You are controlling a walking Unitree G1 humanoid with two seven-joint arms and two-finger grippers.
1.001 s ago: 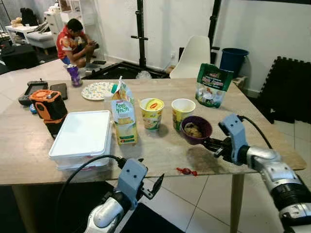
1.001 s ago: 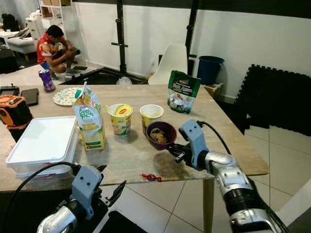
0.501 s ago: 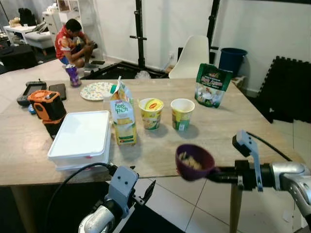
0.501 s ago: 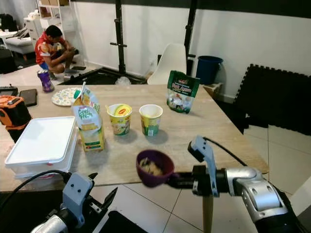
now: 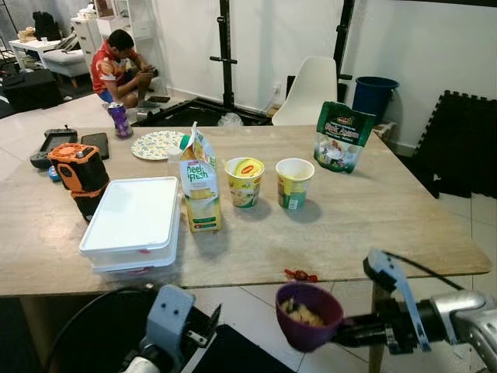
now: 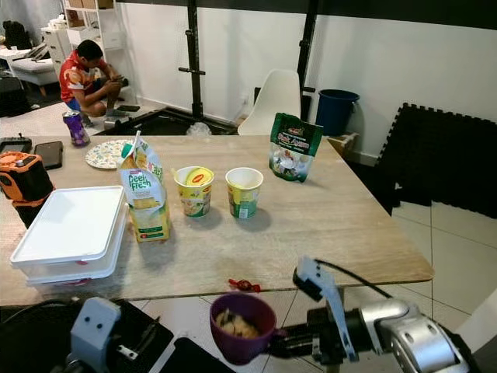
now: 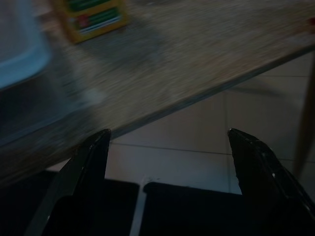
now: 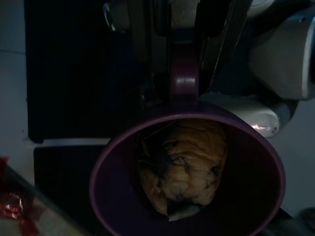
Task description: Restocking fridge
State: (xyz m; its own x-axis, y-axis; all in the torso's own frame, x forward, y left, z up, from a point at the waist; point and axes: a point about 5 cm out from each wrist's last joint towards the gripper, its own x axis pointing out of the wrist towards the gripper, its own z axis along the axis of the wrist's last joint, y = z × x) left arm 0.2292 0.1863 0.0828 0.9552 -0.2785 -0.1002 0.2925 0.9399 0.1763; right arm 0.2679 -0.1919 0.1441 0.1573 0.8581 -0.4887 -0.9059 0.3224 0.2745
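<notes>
A purple bowl (image 5: 309,315) holding a lump of brownish food hangs in front of the table's near edge, below the tabletop. My right gripper (image 5: 351,332) is shut on its handle (image 8: 184,81), with the arm reaching in from the right. My left gripper (image 7: 167,162) is open and holds nothing, low beside the table edge at the lower left. On the wooden table (image 5: 365,217) stand a milk carton (image 5: 200,186), a yellow noodle cup (image 5: 245,181), a second paper cup (image 5: 294,183) and a green pouch (image 5: 340,136).
A white lidded container (image 5: 133,221) lies at the table's left front, with an orange tool (image 5: 76,169) behind it. A red wrapper (image 5: 299,274) sits at the near edge. A plate (image 5: 158,144) and purple can (image 5: 119,119) stand far left. A person (image 5: 116,68) crouches on the floor beyond.
My right gripper lifted the purple bowl off the table and brought it down and toward me, past the near edge. My left arm sank lower.
</notes>
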